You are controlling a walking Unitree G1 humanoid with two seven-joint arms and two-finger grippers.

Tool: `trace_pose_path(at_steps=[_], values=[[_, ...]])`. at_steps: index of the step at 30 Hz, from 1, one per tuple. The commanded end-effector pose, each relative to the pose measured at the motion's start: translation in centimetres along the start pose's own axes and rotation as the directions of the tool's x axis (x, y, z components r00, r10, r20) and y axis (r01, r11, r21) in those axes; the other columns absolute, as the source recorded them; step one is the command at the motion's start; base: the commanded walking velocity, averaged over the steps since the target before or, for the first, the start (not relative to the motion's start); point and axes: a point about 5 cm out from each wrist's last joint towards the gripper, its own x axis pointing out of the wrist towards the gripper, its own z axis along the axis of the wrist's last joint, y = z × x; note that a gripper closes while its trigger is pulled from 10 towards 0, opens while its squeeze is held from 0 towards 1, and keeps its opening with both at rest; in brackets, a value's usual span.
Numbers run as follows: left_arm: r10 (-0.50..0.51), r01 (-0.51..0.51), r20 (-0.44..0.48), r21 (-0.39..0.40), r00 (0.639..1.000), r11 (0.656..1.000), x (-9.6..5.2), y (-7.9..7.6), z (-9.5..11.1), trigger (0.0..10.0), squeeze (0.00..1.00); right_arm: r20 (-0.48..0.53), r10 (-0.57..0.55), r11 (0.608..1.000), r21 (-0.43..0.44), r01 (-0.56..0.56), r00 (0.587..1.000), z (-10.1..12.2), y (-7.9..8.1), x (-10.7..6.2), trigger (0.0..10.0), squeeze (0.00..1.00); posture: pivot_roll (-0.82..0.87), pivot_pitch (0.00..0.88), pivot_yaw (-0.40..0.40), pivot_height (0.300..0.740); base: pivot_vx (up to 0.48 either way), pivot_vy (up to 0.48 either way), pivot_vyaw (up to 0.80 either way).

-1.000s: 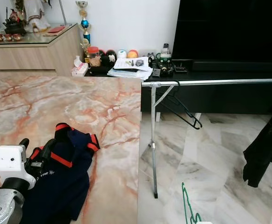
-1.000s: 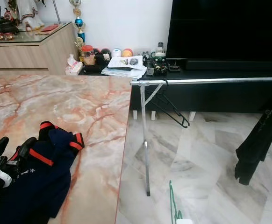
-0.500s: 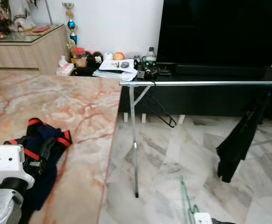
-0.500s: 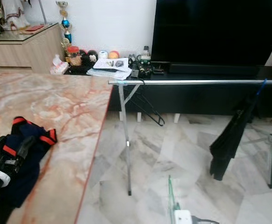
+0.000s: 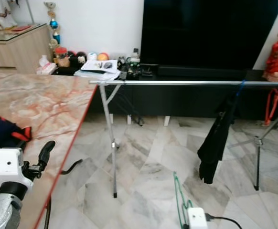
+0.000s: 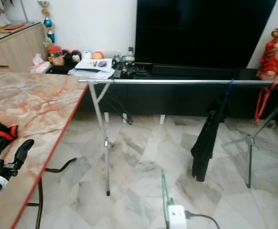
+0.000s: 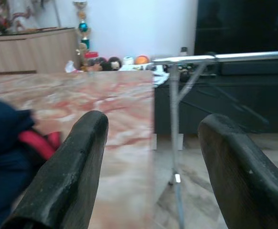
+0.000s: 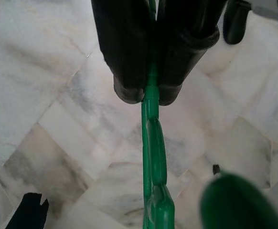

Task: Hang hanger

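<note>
Even, soft daylight fills the room; the white wall (image 5: 101, 24) is bright and the marble floor (image 5: 148, 167) carries a pale sheen below the silver rail (image 5: 177, 83). The television (image 5: 206, 33) behind that rail is a flat black mass without detail. Both head views are fairly sharp. In the left wrist view the table (image 7: 96, 105) is soft and blurred. In the right wrist view the green hanger (image 8: 153, 157) is sharp just below the fingers (image 8: 124, 52), with a defocused green blob beside it.
</note>
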Motion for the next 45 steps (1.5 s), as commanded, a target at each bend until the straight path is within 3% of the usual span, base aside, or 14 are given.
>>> trace_pose_path(at_steps=[1, 9, 13, 15, 18, 21, 27, 30, 33, 36, 41, 45], values=[[-0.019, 0.019, -0.001, 0.000, 1.000, 1.000, 0.1, -0.4, 0.0, 10.0, 0.00, -0.031, -0.029, 1.000, -0.002, 0.029, 0.999, -1.4, -0.8, -0.3, 10.0, 0.00, 0.19, 0.000, 0.024, 0.740, 0.000, -0.465, 0.00], [-0.081, 0.081, -0.026, 0.007, 0.996, 0.997, 0.1, -1.2, -0.5, 10.0, 0.00, -0.022, -0.031, 1.000, -0.002, 0.031, 0.999, -1.5, -0.7, -0.4, 10.0, 0.00, 0.19, 0.000, 0.025, 0.740, 0.000, -0.458, 0.00], [-0.217, 0.226, -0.166, 0.043, 0.962, 0.973, -0.6, -2.6, -3.0, 10.0, 0.00, -0.024, -0.034, 0.999, -0.002, 0.034, 0.999, -1.3, -1.1, -0.4, 10.0, 0.00, 0.19, 0.000, 0.028, 0.740, 0.000, -0.105, 0.00], [-0.214, 0.232, -0.242, 0.052, 0.947, 0.971, -1.1, -2.6, -4.8, 10.0, 0.00, -0.017, -0.035, 0.999, 0.000, 0.035, 0.999, -1.1, -1.2, -0.3, 10.0, 0.00, 0.19, 0.000, 0.030, 0.740, 0.000, 0.000, 0.00], [-0.211, 0.233, -0.268, 0.052, 0.940, 0.971, -1.3, -2.5, -5.5, 10.0, 0.00, -0.014, -0.036, 0.999, 0.002, 0.036, 0.999, -1.0, -1.3, -0.3, 10.0, 0.00, 0.18, 0.000, 0.031, 0.740, 0.000, 0.000, 0.00], [-0.280, 0.337, -0.370, 0.098, 0.886, 0.936, -2.3, -3.2, -8.0, 10.0, 0.00, -0.019, -0.037, 0.999, 0.001, 0.037, 0.999, -1.1, -1.2, -0.3, 10.0, 0.00, 0.18, 0.000, 0.035, 0.740, 0.000, 0.000, 0.00], [-0.281, 0.330, -0.400, 0.058, 0.873, 0.942, -2.1, -3.3, -9.4, 10.0, 0.00, -0.026, -0.041, 0.999, 0.002, 0.042, 0.999, -1.6, -1.4, -0.5, 10.0, 0.00, 0.17, 0.000, 0.035, 0.740, 0.000, 0.000, 0.00], [-0.293, 0.346, -0.422, 0.055, 0.858, 0.936, -1.8, -3.7, -10.4, 10.0, 0.00, -0.034, -0.048, 0.999, 0.000, 0.048, 0.998, -2.1, -1.9, -0.6, 10.0, 0.00, 0.16, 0.000, 0.037, 0.740, 0.000, 0.000, 0.00], [-0.322, 0.386, -0.441, 0.062, 0.838, 0.920, -1.3, -4.2, -11.2, 10.0, 0.00, -0.041, -0.053, 0.999, 0.002, 0.054, 0.998, -3.9, -2.3, -1.2, 10.0, 0.00, 0.15, 0.000, 0.040, 0.740, 0.000, 0.000, 0.00], [-0.330, 0.396, -0.442, 0.063, 0.834, 0.916, -1.3, -4.3, -11.4, 10.0, 0.00, -0.037, -0.054, 0.999, 0.001, 0.054, 0.998, -4.0, -2.4, -1.3, 10.0, 0.00, 0.15, 0.000, 0.040, 0.740, 0.000, 0.000, 0.00], [-0.429, 0.547, -0.485, 0.131, 0.763, 0.827, -0.9, -5.4, -12.2, 10.0, 0.00, -0.011, -0.045, 0.999, -0.023, 0.044, 0.999, -2.8, -2.9, -1.0, 10.0, 0.00, 0.15, 0.000, 0.029, 0.740, 0.000, 0.000, 0.00], [-0.463, 0.596, -0.505, 0.133, 0.728, 0.792, -0.8, -6.0, -12.8, 10.0, 0.00, 0.009, -0.054, 0.998, -0.028, 0.054, 0.999, -1.9, -3.3, -0.8, 10.0, 0.00, 0.15, 0.000, 0.024, 0.740, 0.000, 0.000, 0.00]])
